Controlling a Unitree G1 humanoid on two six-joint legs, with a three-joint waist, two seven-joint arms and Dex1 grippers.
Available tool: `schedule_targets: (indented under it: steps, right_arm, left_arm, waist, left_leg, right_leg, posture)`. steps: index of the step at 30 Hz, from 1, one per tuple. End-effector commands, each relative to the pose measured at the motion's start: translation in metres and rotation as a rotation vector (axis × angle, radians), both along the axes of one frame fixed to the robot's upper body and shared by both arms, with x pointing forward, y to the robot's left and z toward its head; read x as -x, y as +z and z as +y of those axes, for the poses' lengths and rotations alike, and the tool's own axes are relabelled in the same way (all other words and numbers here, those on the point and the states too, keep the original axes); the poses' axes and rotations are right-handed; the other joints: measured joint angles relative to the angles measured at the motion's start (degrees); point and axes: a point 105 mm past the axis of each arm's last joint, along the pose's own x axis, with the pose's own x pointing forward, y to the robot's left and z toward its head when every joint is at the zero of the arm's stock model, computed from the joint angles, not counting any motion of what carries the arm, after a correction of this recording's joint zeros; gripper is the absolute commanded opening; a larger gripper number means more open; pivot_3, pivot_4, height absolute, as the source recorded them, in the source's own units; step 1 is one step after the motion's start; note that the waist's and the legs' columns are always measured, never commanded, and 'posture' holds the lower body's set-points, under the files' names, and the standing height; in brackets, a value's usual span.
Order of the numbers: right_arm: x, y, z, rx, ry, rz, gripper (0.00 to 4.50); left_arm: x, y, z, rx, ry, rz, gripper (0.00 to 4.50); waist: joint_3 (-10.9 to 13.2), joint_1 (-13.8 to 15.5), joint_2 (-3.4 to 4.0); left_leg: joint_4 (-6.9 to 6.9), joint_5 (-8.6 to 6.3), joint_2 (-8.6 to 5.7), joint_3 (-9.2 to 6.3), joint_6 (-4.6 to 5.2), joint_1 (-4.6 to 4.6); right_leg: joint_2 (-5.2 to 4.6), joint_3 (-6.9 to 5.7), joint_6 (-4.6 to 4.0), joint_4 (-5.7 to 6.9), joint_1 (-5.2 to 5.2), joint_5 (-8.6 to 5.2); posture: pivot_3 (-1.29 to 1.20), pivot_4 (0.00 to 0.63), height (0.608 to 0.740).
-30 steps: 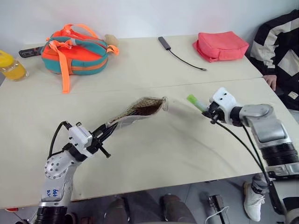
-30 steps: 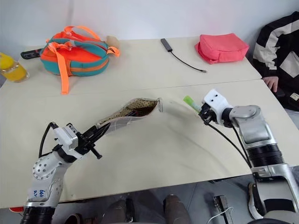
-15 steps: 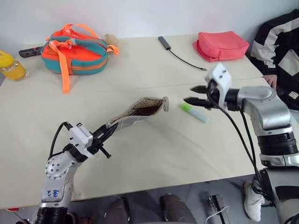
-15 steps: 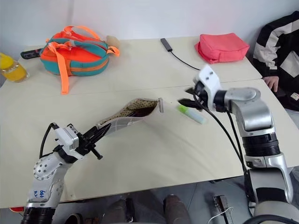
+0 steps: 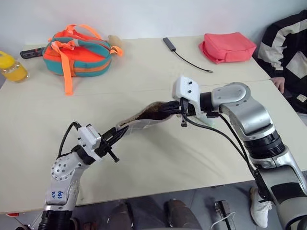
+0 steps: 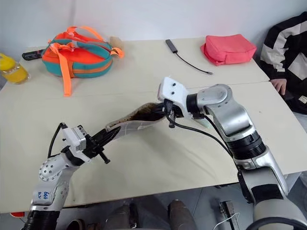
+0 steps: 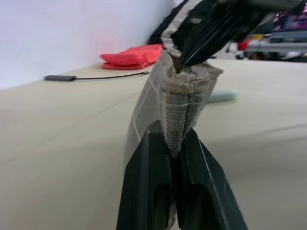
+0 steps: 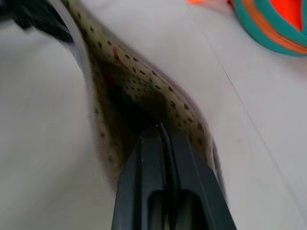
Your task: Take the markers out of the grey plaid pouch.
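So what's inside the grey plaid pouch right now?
The right gripper has its shut fingers at the open mouth of the grey plaid pouch. A dotted beige lining and a reddish streak show inside; deeper in is dark, so any marker there is hidden.

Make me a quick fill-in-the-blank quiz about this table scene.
1. The left claw is shut on the grey plaid ____.
2. The right claw reaches into the pouch's ____ end.
3. A light green ____ lies on the table.
4. The coral-red pouch sits near the ____ cable.

Answers: pouch; open; marker; black
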Motion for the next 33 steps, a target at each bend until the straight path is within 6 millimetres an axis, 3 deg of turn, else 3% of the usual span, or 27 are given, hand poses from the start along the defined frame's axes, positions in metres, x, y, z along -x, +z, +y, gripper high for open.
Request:
schedule_targets:
  steps: [1,9,14,16,20,23,26,31,33]
  right_arm:
    - [0.001,0.006,-0.001,0.101,0.05,-0.089,0.01]
    - [0.021,-0.003,-0.005,0.336,0.142,-0.014,0.01]
    - [0.017,-0.011,0.018,0.34,0.131,0.001,0.01]
    - [0.009,-0.025,0.017,0.399,0.107,-0.017,0.01]
    - [-0.002,-0.056,0.017,0.466,0.085,-0.019,0.01]
    - [-0.006,-0.061,0.02,0.462,0.074,-0.035,0.01]
    - [-0.011,-0.057,0.024,0.428,0.061,-0.06,0.57]
    - [-0.015,-0.048,0.035,0.373,0.063,-0.108,2.29]
    - [-0.015,-0.048,0.039,0.365,0.071,-0.107,2.77]
  left_arm:
    - [0.01,0.019,-0.013,0.055,-0.102,-0.013,0.0]
    - [0.01,0.009,-0.013,0.163,-0.184,0.171,0.0]
    - [-0.001,-0.006,0.009,0.323,-0.147,0.361,0.0]
    - [-0.005,-0.008,0.015,0.34,-0.131,0.381,0.0]
    - [-0.004,-0.017,0.008,0.233,-0.12,0.352,0.0]
    - [0.001,-0.019,0.003,0.226,-0.13,0.346,0.0]
    - [0.002,-0.018,0.002,0.244,-0.121,0.337,0.0]
    - [0.003,-0.019,0.001,0.253,-0.126,0.342,0.0]
    - [0.002,-0.019,0.001,0.259,-0.128,0.347,0.0]
  waist:
    - [0.0,0.0,0.0]
    - [0.0,-0.1,0.0]
    - [0.0,-0.5,0.01]
    - [0.0,-0.5,0.0]
    - [0.0,-0.1,-0.01]
    - [0.0,-0.1,-0.01]
    - [0.0,-0.3,-0.01]
    - [0.0,-0.4,-0.01]
    - [0.0,-0.4,-0.01]
  left_leg:
    - [0.0,0.0,0.0,0.0,0.0,0.0]
    - [0.05,0.0,0.04,-0.05,0.0,0.02]
    - [0.06,0.0,0.06,-0.43,0.0,0.07]
    - [0.09,0.0,0.07,-0.57,-0.01,0.06]
    - [0.16,0.0,0.01,-0.52,0.0,0.06]
    - [0.17,0.0,0.03,-0.42,-0.01,0.07]
    - [0.18,0.01,0.05,-0.4,-0.01,0.09]
    - [0.17,0.01,0.05,-0.41,-0.01,0.09]
    - [0.16,0.01,0.06,-0.42,-0.01,0.09]
  right_leg:
    - [0.0,0.0,0.0,-0.01,0.0,0.0]
    - [0.03,0.01,0.0,0.01,0.0,0.0]
    - [0.05,0.07,-0.01,0.09,-0.01,0.0]
    - [0.06,-0.01,-0.01,0.12,0.04,0.0]
    - [0.02,-0.07,-0.01,0.06,0.12,0.0]
    - [0.04,-0.06,-0.01,0.09,0.13,0.0]
    - [0.06,-0.04,-0.01,0.14,0.1,0.0]
    - [0.07,-0.03,-0.01,0.14,0.11,0.0]
    - [0.07,-0.05,-0.01,0.14,0.11,0.0]
  posture:
    - [0.0,0.15,0.74]
    - [0.0,0.15,0.74]
    - [0.0,0.15,0.74]
    - [0.0,0.15,0.74]
    - [0.0,0.15,0.74]
    - [0.0,0.15,0.74]
    - [0.0,0.15,0.74]
    - [0.0,0.15,0.74]
    - [0.0,0.15,0.74]
